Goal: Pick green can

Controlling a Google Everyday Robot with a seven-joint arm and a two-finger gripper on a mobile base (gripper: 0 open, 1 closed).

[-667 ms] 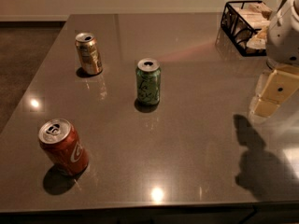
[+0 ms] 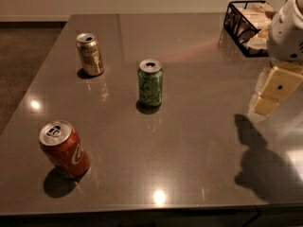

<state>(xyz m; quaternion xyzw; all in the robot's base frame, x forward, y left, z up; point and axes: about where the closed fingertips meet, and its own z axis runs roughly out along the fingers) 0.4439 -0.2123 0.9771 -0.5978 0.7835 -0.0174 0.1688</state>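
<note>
— Dark, glossy table (image 2: 199, 141) under low light fills the camera view, operator. Your gripper (image 2: 272, 91) hangs over the table's right side, at the right edge of the frame, just below the white arm housing (image 2: 286, 32). Its shadow (image 2: 260, 164) falls toward the lower right. I cannot tell how far open it is, and no can is in it.

— And my target?

— The green can (image 2: 150, 82) stands upright at centre frame, silver top up. It is well apart from the gripper and touches nothing but the table.

— Which step am I on?

— The approach, as I judge it: the can is not yet reached. Your next move calls for carrying the gripper left across the bare stretch of table to the can. Bring it level with the can's body and leave room on both sides before you close.

— Give me the count.

— Three cans, one of each colour. There is the green one at centre, a gold can (image 2: 90, 54) at upper left and a red can (image 2: 64, 149) at lower left. One black wire basket (image 2: 235, 32) sits at upper right, and I cannot count the pale contents. One gripper.
</note>
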